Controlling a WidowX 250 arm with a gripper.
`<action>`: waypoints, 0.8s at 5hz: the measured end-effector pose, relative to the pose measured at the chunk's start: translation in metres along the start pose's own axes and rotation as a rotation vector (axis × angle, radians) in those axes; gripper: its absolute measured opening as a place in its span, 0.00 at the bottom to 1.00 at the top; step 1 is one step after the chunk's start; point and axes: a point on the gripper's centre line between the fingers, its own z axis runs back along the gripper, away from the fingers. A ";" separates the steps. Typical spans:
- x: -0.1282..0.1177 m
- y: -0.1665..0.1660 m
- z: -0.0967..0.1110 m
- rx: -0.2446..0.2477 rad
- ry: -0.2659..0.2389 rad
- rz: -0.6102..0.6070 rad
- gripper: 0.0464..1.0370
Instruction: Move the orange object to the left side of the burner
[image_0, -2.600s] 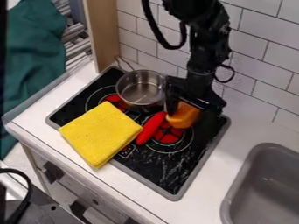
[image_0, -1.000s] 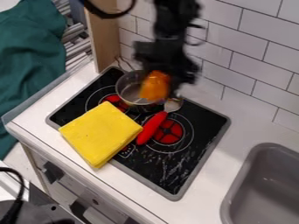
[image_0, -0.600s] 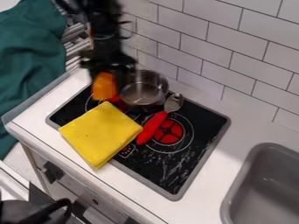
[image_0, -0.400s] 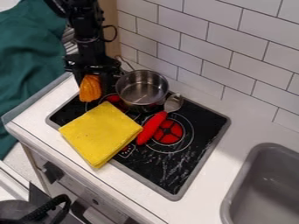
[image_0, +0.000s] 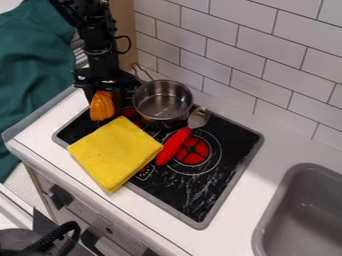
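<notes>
In the camera view, we see the black gripper (image_0: 103, 103) hanging at the upper left corner of the stove (image_0: 230, 172). Its jaws are closed around the orange object (image_0: 102, 107), 1 on each side of it. This object is to the left of the metal pot (image_0: 162, 101), near the left burner (image_0: 129, 114); whether it touches the stove, we cannot tell. The folded yellow cloth (image_0: 115, 153) lies partly on the stove, partly over the counter (image_0: 32, 131). Just beside the cloth, we find the spoon (image_0: 175, 143) with red handle.
</notes>
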 end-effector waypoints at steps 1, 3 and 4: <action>0.000 -0.002 0.000 0.000 0.003 -0.005 0.91; 0.005 -0.008 0.022 0.011 -0.051 -0.019 0.97; 0.005 -0.013 0.042 0.014 -0.092 -0.027 0.97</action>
